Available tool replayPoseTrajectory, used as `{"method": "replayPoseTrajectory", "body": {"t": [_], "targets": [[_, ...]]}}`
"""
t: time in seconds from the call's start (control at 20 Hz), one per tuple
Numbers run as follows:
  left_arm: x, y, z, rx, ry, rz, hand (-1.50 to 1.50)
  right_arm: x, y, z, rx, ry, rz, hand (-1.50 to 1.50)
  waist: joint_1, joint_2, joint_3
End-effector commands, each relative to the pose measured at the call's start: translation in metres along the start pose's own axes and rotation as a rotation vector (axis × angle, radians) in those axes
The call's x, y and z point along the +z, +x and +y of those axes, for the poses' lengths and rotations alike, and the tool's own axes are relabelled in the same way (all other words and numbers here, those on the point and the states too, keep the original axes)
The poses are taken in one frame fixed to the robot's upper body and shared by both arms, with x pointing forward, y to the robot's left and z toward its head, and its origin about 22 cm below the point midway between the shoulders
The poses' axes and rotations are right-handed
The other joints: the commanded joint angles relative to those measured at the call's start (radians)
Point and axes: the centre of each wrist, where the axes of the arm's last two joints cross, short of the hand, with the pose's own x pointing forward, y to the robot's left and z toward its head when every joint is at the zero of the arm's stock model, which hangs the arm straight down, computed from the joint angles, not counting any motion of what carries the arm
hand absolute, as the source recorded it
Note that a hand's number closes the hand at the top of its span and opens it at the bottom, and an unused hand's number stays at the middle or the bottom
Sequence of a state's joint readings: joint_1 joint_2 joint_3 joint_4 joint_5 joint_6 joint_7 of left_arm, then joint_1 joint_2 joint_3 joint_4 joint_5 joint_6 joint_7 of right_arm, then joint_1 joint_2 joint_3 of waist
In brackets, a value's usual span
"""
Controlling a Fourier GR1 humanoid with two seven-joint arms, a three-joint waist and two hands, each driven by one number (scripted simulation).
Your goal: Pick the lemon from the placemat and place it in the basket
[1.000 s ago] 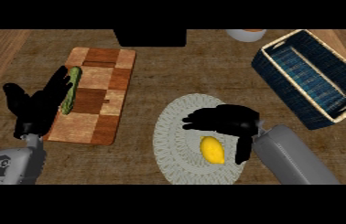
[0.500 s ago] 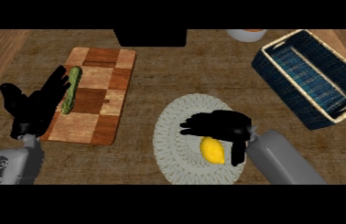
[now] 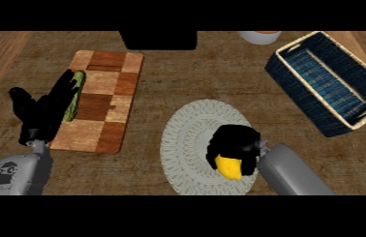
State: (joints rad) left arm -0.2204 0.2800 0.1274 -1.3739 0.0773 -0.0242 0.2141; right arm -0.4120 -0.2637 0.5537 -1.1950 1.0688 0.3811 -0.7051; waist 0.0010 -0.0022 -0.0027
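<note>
Curling down over the lemon [image 3: 230,167], the right hand [image 3: 236,143] has its fingers wrapped round the fruit's upper half, so only the yellow lower end shows on the round placemat [image 3: 187,134]; this looks like the grasp being closed before a lift. The basket [image 3: 323,81] lies well apart, up and to the right, its open top ready to receive. At the left edge the left hand [image 3: 44,108] rests open, fingers up, beside the checkered cutting board [image 3: 100,100] and clear of the work.
</note>
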Motion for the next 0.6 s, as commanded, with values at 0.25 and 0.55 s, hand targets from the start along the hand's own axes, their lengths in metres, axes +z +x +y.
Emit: {"method": "replayPoseTrajectory", "body": {"t": [0.25, 0.55], "targets": [[0.011, -0.019, 0.006, 0.016, 0.005, 0.025, 0.00, -0.021, -0.012, -0.012, -0.188, -0.183, 0.356, 1.50, -0.007, 0.003, 0.001], [0.011, -0.012, 0.020, 0.005, 0.060, 0.024, 0.00, 0.005, -0.037, -0.015, -0.440, -0.507, 0.904, 1.50, -0.067, 0.002, -0.001]]}}
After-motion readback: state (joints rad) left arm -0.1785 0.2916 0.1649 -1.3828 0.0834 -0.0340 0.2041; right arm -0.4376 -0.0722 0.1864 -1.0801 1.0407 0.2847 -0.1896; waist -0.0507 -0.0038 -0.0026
